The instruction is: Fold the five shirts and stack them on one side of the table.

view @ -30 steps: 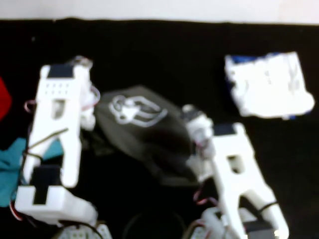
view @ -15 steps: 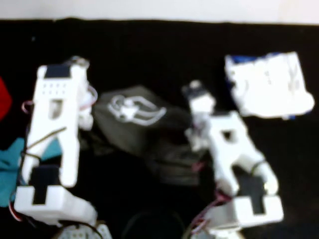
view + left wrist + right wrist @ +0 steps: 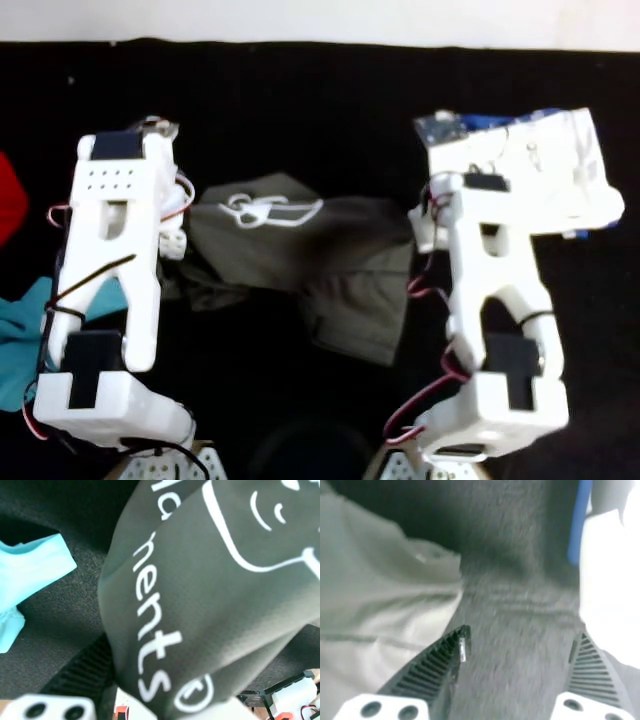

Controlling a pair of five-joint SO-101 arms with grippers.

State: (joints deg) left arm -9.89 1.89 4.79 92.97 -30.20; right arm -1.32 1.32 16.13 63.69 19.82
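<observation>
- I have the dark grey shirt (image 3: 330, 270) lying rumpled and half spread in the middle of the black surface (image 3: 300, 90), between my two arms. Its white print faces up on the far-left part of the cloth.
- My left gripper (image 3: 142, 680) sits at the left edge of that shirt. Its fingers (image 3: 85, 667) are closed on a fold of the grey cloth. The fold bulges up close to the wrist camera and covers one finger completely.
- My right gripper (image 3: 522, 635) hangs over a bare strip of surface between the grey shirt's right edge and the white shirt (image 3: 560, 170). Its ribbed fingers (image 3: 437, 667) are spread wide and grip nothing. Grey cloth lies just beside one finger and white cloth just beside the other.
- The white shirt is a folded bundle with blue trim in the far-right part of the surface. From above, the front end of my right arm overlaps its near-left corner.
- A teal garment (image 3: 20, 330) lies at the left edge of the surface, partly under my left arm. In the left wrist view, a band of black surface separates it from the grey shirt.
- A red garment (image 3: 8, 205) shows at the left edge, farther back than the teal one and cut off by the frame.
</observation>
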